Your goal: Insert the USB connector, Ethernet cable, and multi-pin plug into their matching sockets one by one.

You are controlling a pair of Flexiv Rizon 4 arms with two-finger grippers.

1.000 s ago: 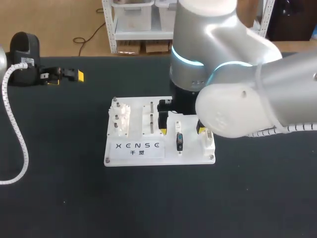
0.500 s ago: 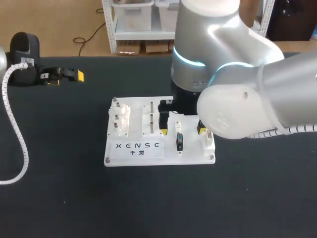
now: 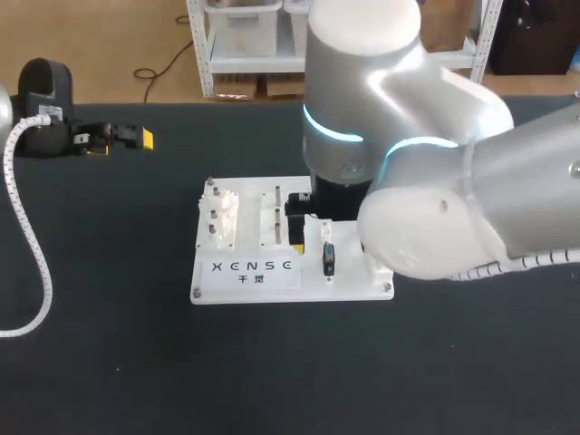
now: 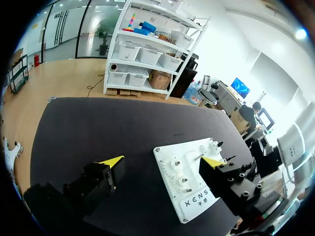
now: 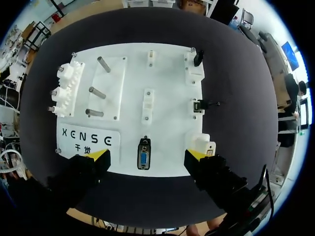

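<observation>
The white socket board (image 3: 249,272) lies mid-table. In the right wrist view the board (image 5: 167,78) fills the space under my right gripper (image 5: 146,157), which hangs open above its near edge. A blue multi-pin connector (image 5: 143,160) sits on the board between the yellow fingertips (image 5: 99,156), untouched. Farther along the board are a small Ethernet piece (image 5: 197,106) and a black USB piece (image 5: 198,57). In the head view the multi-pin connector (image 3: 328,259) shows beside my right arm. My left gripper (image 3: 118,139) rests open at the table's far left; its own view shows the gripper (image 4: 162,161) empty.
White gears (image 5: 65,88) and metal pegs (image 5: 97,92) stand on the board's left part. A white ribbed cable (image 3: 32,245) curves over the table's left side. My bulky right arm (image 3: 426,181) hides the board's right back corner in the head view.
My right arm has shifted slightly to the left over the board; its gripper stays open. The left arm has not moved.
</observation>
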